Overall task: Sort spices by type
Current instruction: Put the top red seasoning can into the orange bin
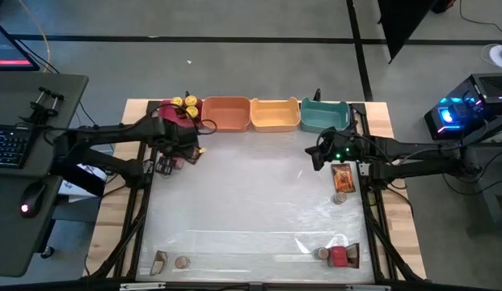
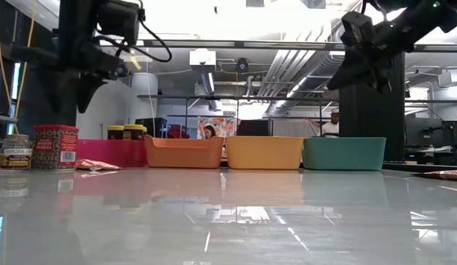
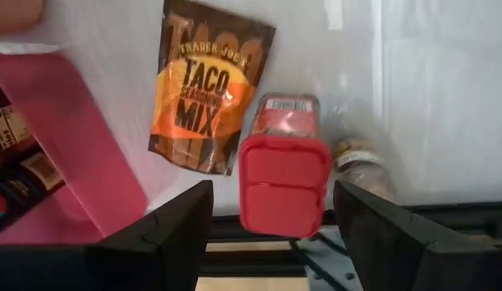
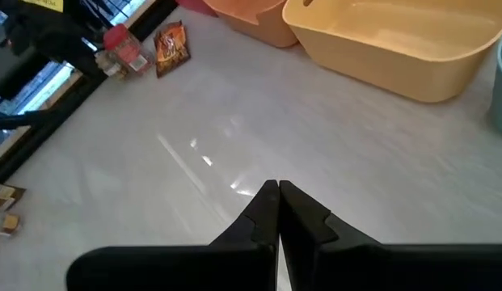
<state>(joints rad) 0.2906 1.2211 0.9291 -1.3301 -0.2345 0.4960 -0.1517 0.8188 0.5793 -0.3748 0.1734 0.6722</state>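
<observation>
1. High view: the left gripper is hovering near the worktop's left edge, just in front of the pink plastic bin holding yellow-lidded little jars. The right gripper is waiting in front of the teal plastic bin. An orange-brown foil packet is lying by the right edge; a small red box is sitting near the front right corner.
2. Low view: a red patterned box and a grey-brown-lidded little jar are standing at the left, beside the pink bin.
3. Left wrist view: the fingers are standing partly open, gripping nothing, above a red-lidded box; a taco seasoning foil packet is lying just beside it.
4. Right wrist view: the fingers are pressing together, empty, over bare worktop near the yellow plastic bin.
</observation>
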